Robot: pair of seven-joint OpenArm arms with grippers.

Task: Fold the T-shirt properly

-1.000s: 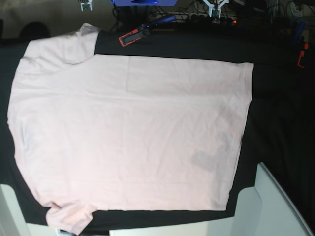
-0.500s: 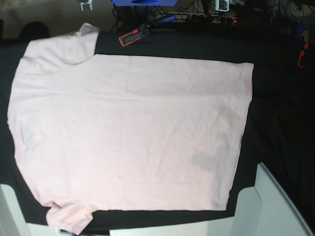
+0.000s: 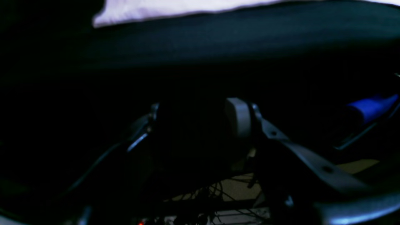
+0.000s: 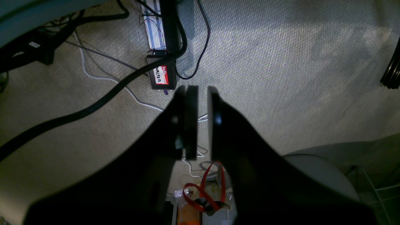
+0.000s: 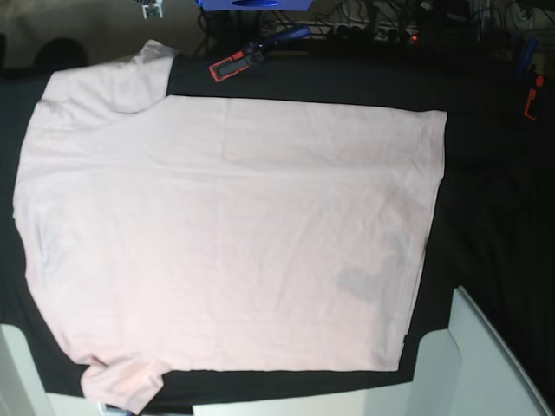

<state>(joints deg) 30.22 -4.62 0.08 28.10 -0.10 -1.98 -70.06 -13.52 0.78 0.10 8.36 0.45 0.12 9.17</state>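
The pale pink T-shirt [image 5: 225, 225] lies spread flat on the black table [image 5: 494, 217], sleeves at the left, hem at the right. A greyish patch [image 5: 357, 282] sits near the hem. In the left wrist view only a strip of the shirt [image 3: 187, 7] shows at the top. My left gripper [image 3: 193, 120] is open and empty, raised beyond the dark table edge, apart from the shirt. My right gripper [image 4: 202, 118] hangs over the carpet floor, jaws almost together with nothing between them. The shirt is out of the right wrist view.
A red-and-black device [image 5: 232, 65] and a blue-handled tool [image 5: 286, 36] lie at the table's far edge. A red clip [image 5: 532, 97] sits at the far right. White panels stand at the near right [image 5: 486, 364] and near left [image 5: 13, 373]. Cables [image 4: 93, 106] cross the floor.
The white gripper part at the top edge of the base view, right of centre, has moved up out of view. The T-shirt has not moved.
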